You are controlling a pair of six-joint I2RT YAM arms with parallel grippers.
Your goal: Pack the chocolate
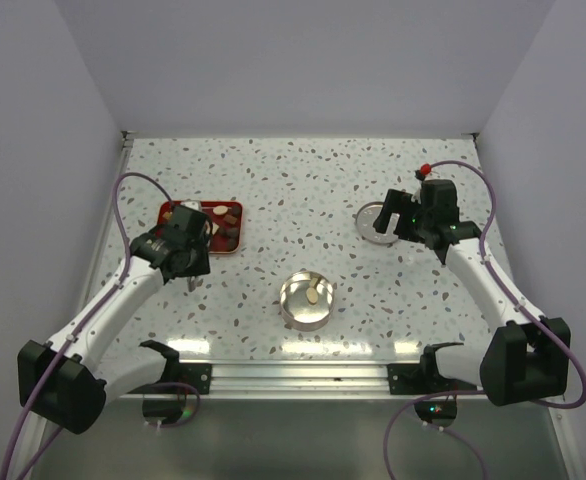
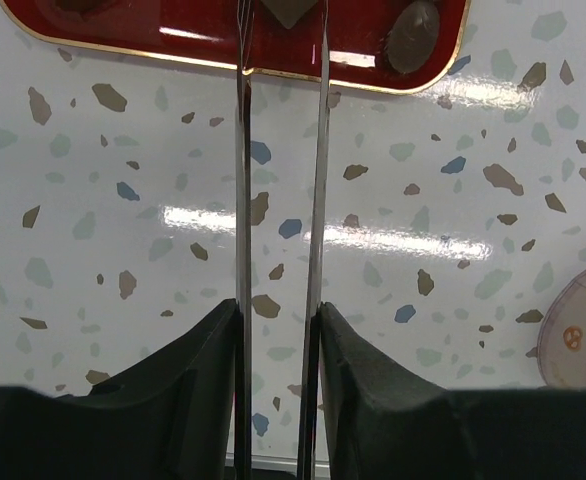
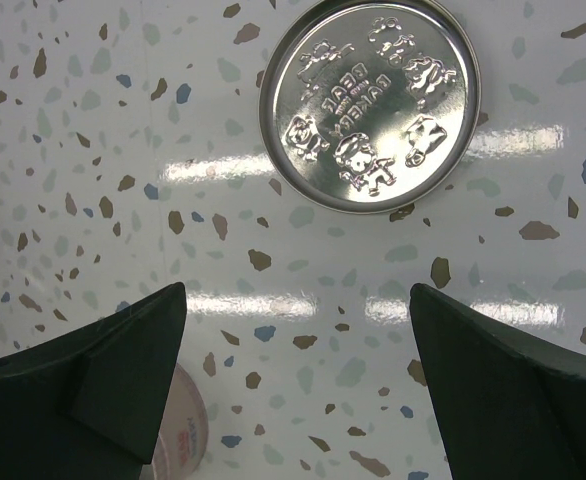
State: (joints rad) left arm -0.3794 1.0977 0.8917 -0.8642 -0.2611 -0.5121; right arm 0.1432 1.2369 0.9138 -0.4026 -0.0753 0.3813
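Observation:
The chocolate lies on a red tray (image 1: 235,245) at the left: a tan piece (image 1: 221,210), a dark one (image 1: 230,230) and others partly hidden by my arm. Two pieces lie in the open round tin (image 1: 307,312) at the centre. My left gripper (image 1: 185,262) is shut on long metal tweezers (image 2: 243,200). Their arms reach over the tray (image 2: 193,35), with a dark square piece (image 2: 288,10) between them at the frame's top edge and a dark round piece (image 2: 413,35) to the right. My right gripper (image 3: 298,300) is open and empty just short of the tin lid (image 3: 370,100).
The embossed silver lid (image 1: 373,222) lies flat at the right beside my right gripper (image 1: 393,218). A pale round printed thing shows at the right edge of the left wrist view (image 2: 583,335) and at the lower left of the right wrist view (image 3: 178,440). White walls enclose the table.

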